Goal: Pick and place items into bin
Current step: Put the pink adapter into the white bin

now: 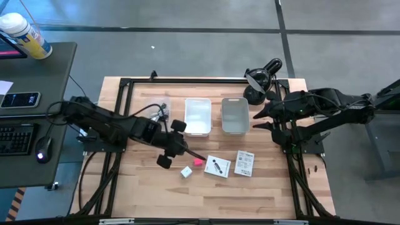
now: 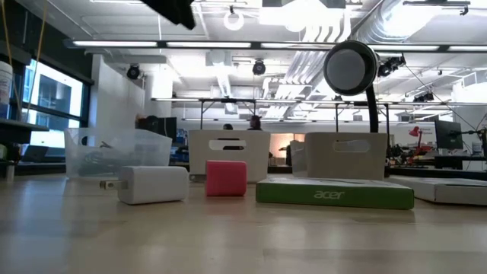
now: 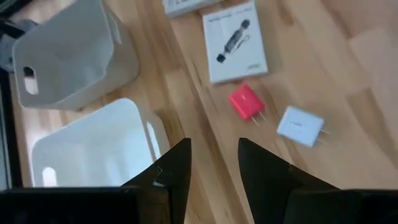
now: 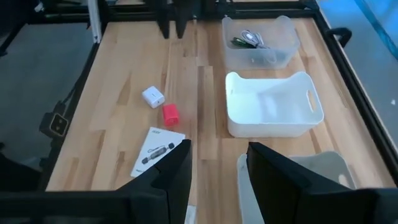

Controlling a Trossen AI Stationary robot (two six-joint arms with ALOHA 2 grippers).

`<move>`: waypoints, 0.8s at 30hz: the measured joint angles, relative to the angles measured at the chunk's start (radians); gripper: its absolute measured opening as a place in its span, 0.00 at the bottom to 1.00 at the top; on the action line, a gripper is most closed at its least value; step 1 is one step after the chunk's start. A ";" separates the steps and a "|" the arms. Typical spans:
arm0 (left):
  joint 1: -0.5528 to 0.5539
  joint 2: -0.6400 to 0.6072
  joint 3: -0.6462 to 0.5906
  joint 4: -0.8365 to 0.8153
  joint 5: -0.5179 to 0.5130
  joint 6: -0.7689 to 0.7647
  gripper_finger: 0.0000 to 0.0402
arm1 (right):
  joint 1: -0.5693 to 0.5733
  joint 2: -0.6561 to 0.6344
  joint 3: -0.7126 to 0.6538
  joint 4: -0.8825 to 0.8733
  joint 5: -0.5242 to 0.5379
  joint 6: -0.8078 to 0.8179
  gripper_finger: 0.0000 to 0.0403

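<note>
While the clear bin (image 4: 258,40) at upper right holds some items, the pink plug (image 1: 199,162), white plug (image 1: 186,171) and two cards (image 1: 217,166) remain on the counter (image 1: 250,194), both grippers' jaws released.

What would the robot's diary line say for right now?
left gripper: open, hovering by white bin | right gripper: open, waiting beside grey bin | pink plug, white plug: on table

Clear tub's (image 4: 258,38) contents (green, silvery) too small to identify
</note>
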 joint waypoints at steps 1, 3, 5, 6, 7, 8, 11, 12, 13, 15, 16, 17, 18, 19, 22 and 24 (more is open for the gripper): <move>-0.005 0.003 -0.001 -0.010 -0.005 0.000 0.29 | 0.000 0.000 0.000 -0.006 0.004 0.019 0.36; -0.016 0.013 -0.002 -0.009 -0.005 0.001 0.29 | 0.000 0.000 0.000 -0.040 -0.004 0.064 0.36; -0.026 0.021 -0.002 -0.013 -0.013 0.000 0.29 | 0.000 0.000 0.000 -0.102 -0.034 0.116 0.36; -0.031 0.022 -0.003 -0.024 -0.018 -0.001 0.29 | 0.000 0.000 0.000 -0.140 -0.045 0.140 0.36; -0.038 0.022 -0.003 -0.021 -0.021 -0.008 0.29 | 0.004 0.000 0.000 -0.179 -0.050 0.163 0.36; -0.043 0.026 -0.001 -0.012 -0.022 -0.021 0.29 | 0.011 0.000 0.000 -0.217 -0.049 0.180 0.36; -0.058 0.034 -0.003 -0.025 -0.011 -0.090 0.29 | 0.047 0.000 0.000 -0.291 -0.024 0.181 0.36; -0.063 0.034 -0.003 -0.021 -0.008 -0.109 0.29 | 0.059 -0.001 0.000 -0.306 -0.015 0.163 0.36; -0.071 0.037 -0.002 -0.013 -0.008 -0.120 0.29 | 0.071 -0.002 0.000 -0.316 -0.001 0.140 0.36; -0.087 0.047 -0.001 0.003 -0.009 -0.142 0.29 | 0.090 -0.007 -0.001 -0.323 0.029 0.096 0.36; -0.092 0.054 -0.003 0.008 -0.015 -0.152 0.29 | 0.098 -0.014 -0.005 -0.323 0.035 0.073 0.36; -0.096 0.066 -0.003 0.034 -0.024 -0.160 0.29 | 0.105 -0.022 -0.012 -0.323 0.036 0.052 0.36; -0.096 0.081 -0.001 0.074 -0.025 -0.166 0.29 | 0.113 -0.033 -0.022 -0.323 0.031 0.036 0.36; -0.096 0.092 -0.001 0.101 -0.022 -0.166 0.29 | 0.121 -0.044 -0.035 -0.322 0.023 0.024 0.36; -0.092 0.143 -0.001 0.205 0.015 -0.168 0.29 | 0.141 -0.093 -0.094 -0.312 0.000 0.010 0.36; -0.090 0.178 -0.002 0.226 0.032 -0.183 0.29 | 0.154 -0.132 -0.144 -0.303 0.005 0.012 0.36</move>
